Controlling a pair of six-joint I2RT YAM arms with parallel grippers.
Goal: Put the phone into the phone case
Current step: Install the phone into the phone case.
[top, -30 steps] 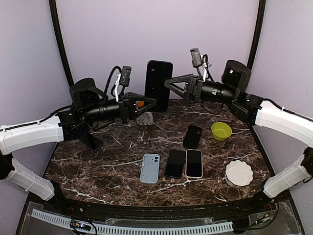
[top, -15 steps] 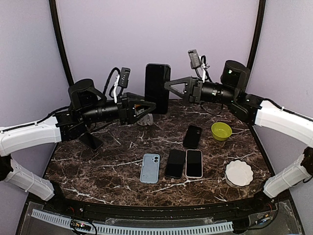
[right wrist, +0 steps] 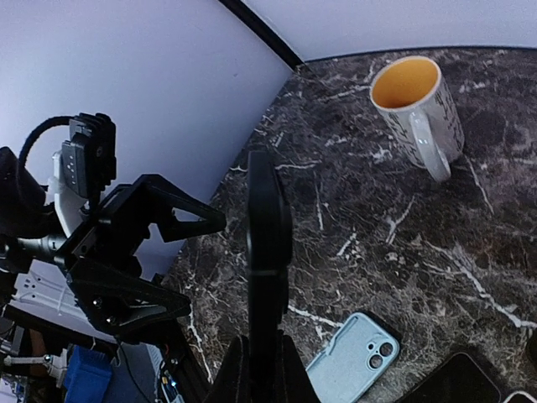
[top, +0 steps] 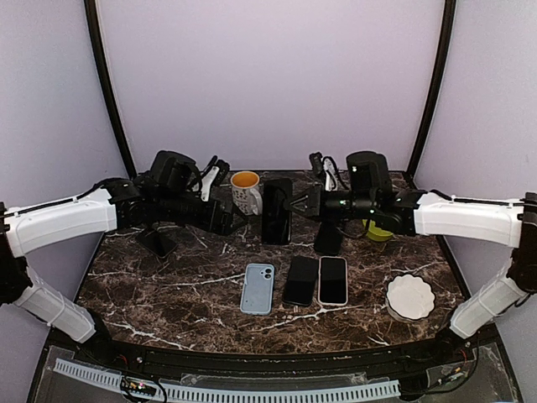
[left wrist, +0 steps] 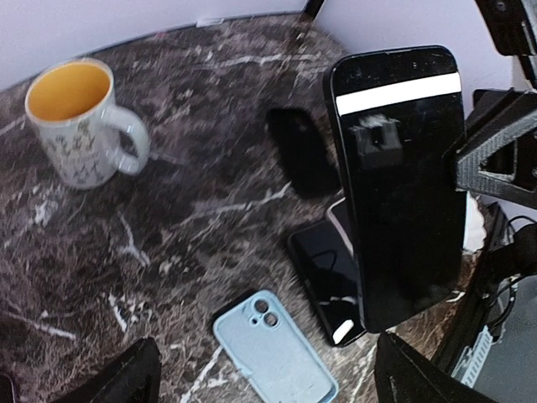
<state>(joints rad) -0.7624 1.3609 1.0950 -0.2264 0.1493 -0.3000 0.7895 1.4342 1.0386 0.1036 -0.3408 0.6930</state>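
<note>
Right gripper [top: 295, 207] clamps the phone [top: 277, 210] by one edge (left gripper [top: 237, 220], at its 9 o'clock, stands spread); that thin hold could let it pivot and drop.

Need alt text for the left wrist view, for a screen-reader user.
A black phone is held roughly upright, screen toward the camera, pinched at its right edge by the right tool. Beneath it on the dark marble table lie a light blue phone case and a flat dark phone. A yellow-lined mug stands at upper left.
</note>
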